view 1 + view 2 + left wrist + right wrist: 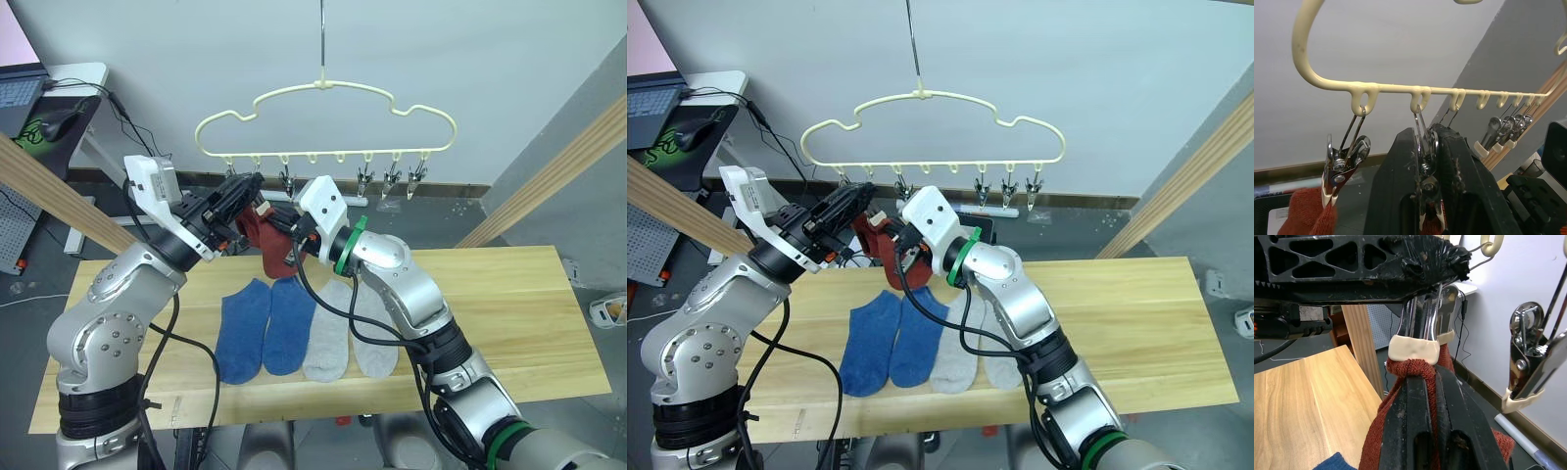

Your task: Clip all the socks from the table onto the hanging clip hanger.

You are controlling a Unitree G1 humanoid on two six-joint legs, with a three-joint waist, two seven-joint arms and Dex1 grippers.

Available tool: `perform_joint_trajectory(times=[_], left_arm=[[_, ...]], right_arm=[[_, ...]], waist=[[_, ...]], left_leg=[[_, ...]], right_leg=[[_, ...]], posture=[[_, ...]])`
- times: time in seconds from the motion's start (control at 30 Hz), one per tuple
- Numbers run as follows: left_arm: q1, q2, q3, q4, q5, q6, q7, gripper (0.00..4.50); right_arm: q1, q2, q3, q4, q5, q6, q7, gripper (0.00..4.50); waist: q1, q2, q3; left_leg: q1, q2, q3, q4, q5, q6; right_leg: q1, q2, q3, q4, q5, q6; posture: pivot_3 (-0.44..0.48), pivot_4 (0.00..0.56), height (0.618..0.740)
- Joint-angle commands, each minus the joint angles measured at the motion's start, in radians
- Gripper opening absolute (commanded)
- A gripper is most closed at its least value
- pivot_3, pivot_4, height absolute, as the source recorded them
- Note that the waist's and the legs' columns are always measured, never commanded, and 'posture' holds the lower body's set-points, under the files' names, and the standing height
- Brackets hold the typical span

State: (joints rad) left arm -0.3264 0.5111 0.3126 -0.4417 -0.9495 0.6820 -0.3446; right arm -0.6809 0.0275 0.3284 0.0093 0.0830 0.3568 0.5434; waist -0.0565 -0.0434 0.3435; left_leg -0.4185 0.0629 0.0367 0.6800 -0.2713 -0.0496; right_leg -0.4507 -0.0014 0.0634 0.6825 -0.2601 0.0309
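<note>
**Observer:** Start at the near end. What's left on the table (509,323)?

**Operator:** Four socks lie side by side toward my left half of it: a blue pair (263,328), then a light grey pair (348,338) just beside them. Neither gripper is near those.

**Observer:** And the arms?

**Operator:** Both are raised above the far edge and meet under the clip hanger (323,122). My right gripper (1422,382) has its fingers closed on a rust red sock (266,245), pinching the cuff and holding it up. My left gripper (1424,161) has its fingers clamped around the handles of the second clip (1425,171) from the hanger's left end.

**Observer:** So what does the next move turn on?

**Operator:** The sock's cuff sits directly below that clip, touching its pale tips (1414,348). The sock's long axis hangs downward, roughly in line with the clip. In the right wrist view the fabric looks already gathered between the tips, though I can't tell how deep.

**Observer:** Anything on the first clip (1342,164)?

**Operator:** Red fabric (1305,215) hangs from it, I'd judge the other rust sock. Next, I'd ease the left fingers off so the clip bites, then free the right.
</note>
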Motion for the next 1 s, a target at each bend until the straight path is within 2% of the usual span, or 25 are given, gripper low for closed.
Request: perform_joint_trajectory(times=[0.03, 0.17, 0.23, 0.53, 1.0], left_arm=[[0.016, 0.015, -0.020, -0.023, 0.018, 0.000, -0.017, 0.24], [0.027, 0.014, -0.019, -0.023, 0.036, -0.022, -0.038, 0.24], [0.033, 0.018, -0.024, -0.022, 0.064, -0.041, -0.049, 0.96], [0.051, 0.025, -0.024, -0.030, 0.070, -0.043, -0.067, 3.50], [0.156, 0.099, 0.004, -0.074, 0.098, -0.044, -0.088, 3.50]], right_arm=[[-0.031, 0.030, -0.002, -0.040, 0.018, -0.042, 0.001, 0.00], [-0.032, 0.030, -0.002, -0.040, 0.016, -0.043, 0.002, 0.00], [-0.032, 0.030, -0.002, -0.039, 0.015, -0.043, 0.002, 0.00], [-0.027, 0.027, 0.003, -0.039, 0.013, -0.050, 0.006, 0.00], [-0.018, 0.008, 0.012, -0.027, -0.020, -0.062, -0.007, 0.00]], waist=[[0.000, 0.000, 0.000], [0.000, 0.000, -0.001], [0.000, -0.001, -0.001], [0.002, -0.003, -0.003], [0.003, -0.005, -0.005]], left_leg=[[0.000, 0.000, 0.000, 0.000, 0.000, 0.000], [0.000, 0.000, 0.000, 0.000, 0.000, 0.000], [0.000, 0.000, 0.000, 0.000, 0.000, 0.000], [0.000, 0.000, -0.001, 0.000, 0.000, 0.000], [0.000, 0.000, -0.001, 0.000, 0.001, 0.000]], right_leg=[[0.000, 0.000, 0.000, 0.000, 0.000, 0.000], [0.000, 0.000, 0.000, 0.000, 0.000, 0.000], [0.000, 0.000, 0.000, 0.000, 0.000, 0.000], [0.000, 0.000, -0.001, 0.001, 0.000, 0.000], [0.000, 0.000, -0.002, 0.002, 0.001, -0.001]], posture=[[-0.024, 0.286, 0.738], [-0.024, 0.286, 0.738], [-0.024, 0.286, 0.738], [-0.021, 0.284, 0.738], [-0.015, 0.280, 0.738]])
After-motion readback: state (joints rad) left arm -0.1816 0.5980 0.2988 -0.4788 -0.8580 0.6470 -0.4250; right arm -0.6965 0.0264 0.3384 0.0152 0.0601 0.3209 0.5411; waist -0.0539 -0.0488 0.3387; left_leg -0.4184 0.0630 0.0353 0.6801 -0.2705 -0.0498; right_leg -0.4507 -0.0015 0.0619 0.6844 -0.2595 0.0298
